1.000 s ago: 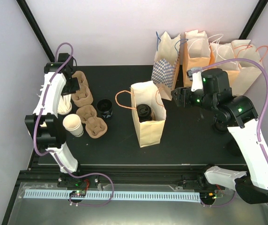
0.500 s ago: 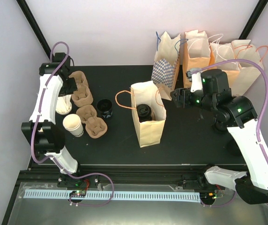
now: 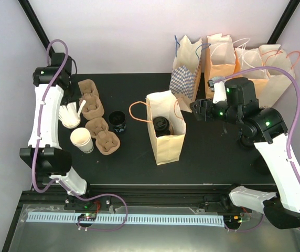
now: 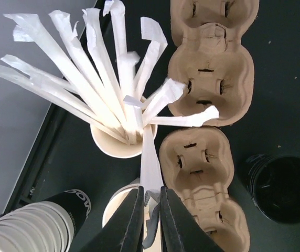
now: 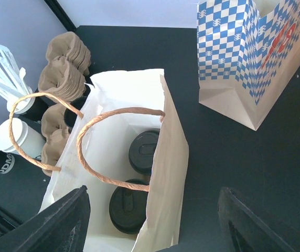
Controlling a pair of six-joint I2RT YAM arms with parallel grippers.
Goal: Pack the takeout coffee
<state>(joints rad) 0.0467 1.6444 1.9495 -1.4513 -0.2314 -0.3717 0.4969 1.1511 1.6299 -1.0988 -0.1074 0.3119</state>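
Two cups with round black lids (image 5: pixel 145 149) (image 5: pixel 129 202) stand inside the open white paper bag (image 5: pixel 118 94); their sides are hidden. In the top view one lid (image 3: pixel 162 125) shows in the bag (image 3: pixel 167 142). My right gripper (image 5: pixel 160 226) is open wide and empty, hovering beside the bag's right edge (image 3: pixel 198 111). My left gripper (image 4: pixel 151 198) is shut on a paper-wrapped straw (image 4: pixel 151 157), held above the cream cup of straws (image 4: pixel 113 147) at the far left (image 3: pixel 72 101).
Brown pulp cup carriers (image 4: pixel 207 63) (image 3: pixel 104 135) lie right of the straws. A plain cream cup (image 3: pixel 82 140), an open black cup (image 3: pixel 117 121) and a cup stack (image 4: pixel 29 228) are near. A blue checked bag (image 5: pixel 244 52) and several paper bags (image 3: pixel 221 58) stand at the back.
My left arm has swung up and back to the left, drawing the gripped straw out of the bunch. The right arm has barely moved.
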